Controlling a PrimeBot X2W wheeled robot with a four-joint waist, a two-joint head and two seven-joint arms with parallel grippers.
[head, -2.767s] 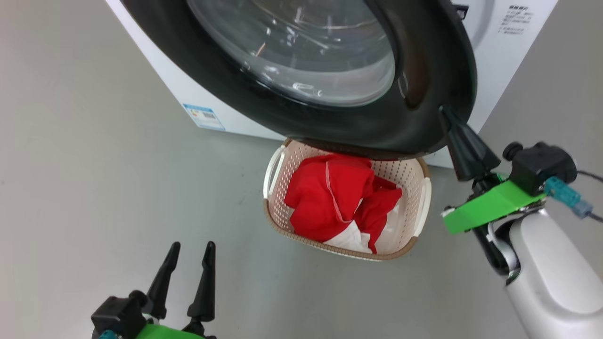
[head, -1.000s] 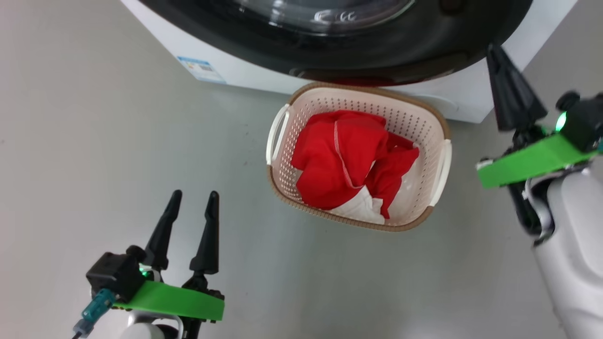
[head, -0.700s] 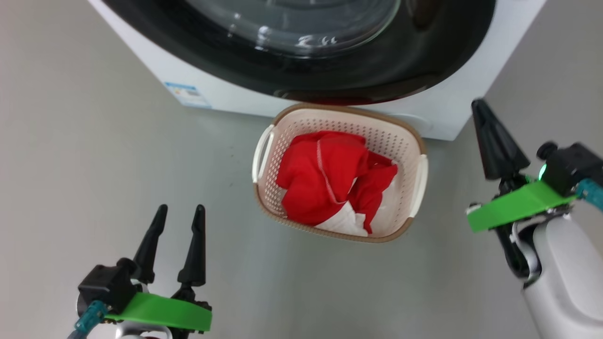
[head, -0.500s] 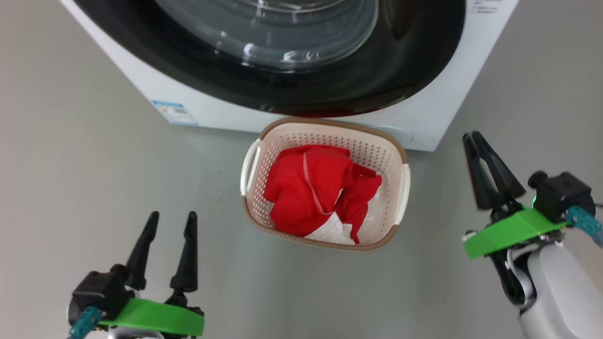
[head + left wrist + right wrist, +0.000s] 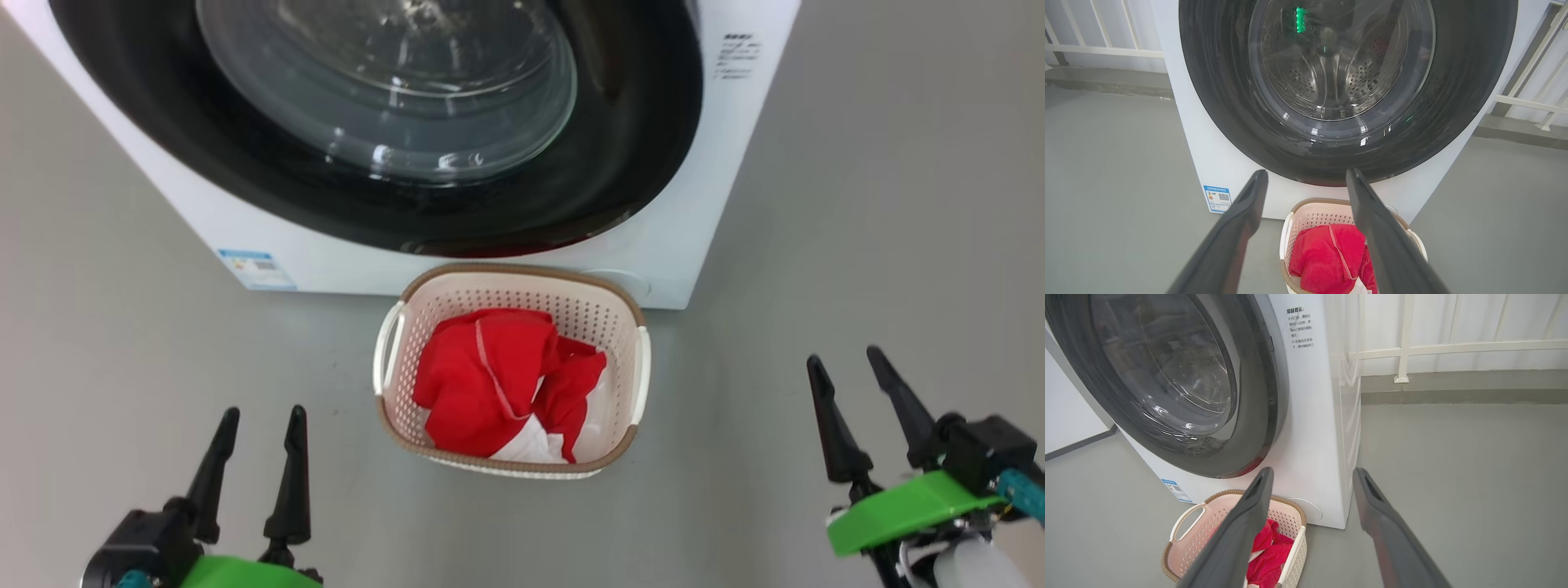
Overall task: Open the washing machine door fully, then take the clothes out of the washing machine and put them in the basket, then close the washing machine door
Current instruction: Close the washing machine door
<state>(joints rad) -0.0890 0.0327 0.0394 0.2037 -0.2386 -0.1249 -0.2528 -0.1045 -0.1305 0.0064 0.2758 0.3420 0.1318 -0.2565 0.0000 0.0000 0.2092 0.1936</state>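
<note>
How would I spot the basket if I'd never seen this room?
Find the big white washing machine with the round black door. On the grey floor right in front of it sits a small cream basket. It alone is full of holes, with a brown rim and red clothes inside.

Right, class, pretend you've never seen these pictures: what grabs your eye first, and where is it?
The bright red clothes jump out, heaped in the cream basket on the grey floor right before the washing machine. Above looms the washing machine door, glossy black around clear glass. The left claw and right claw stand open at the lower corners.
</note>
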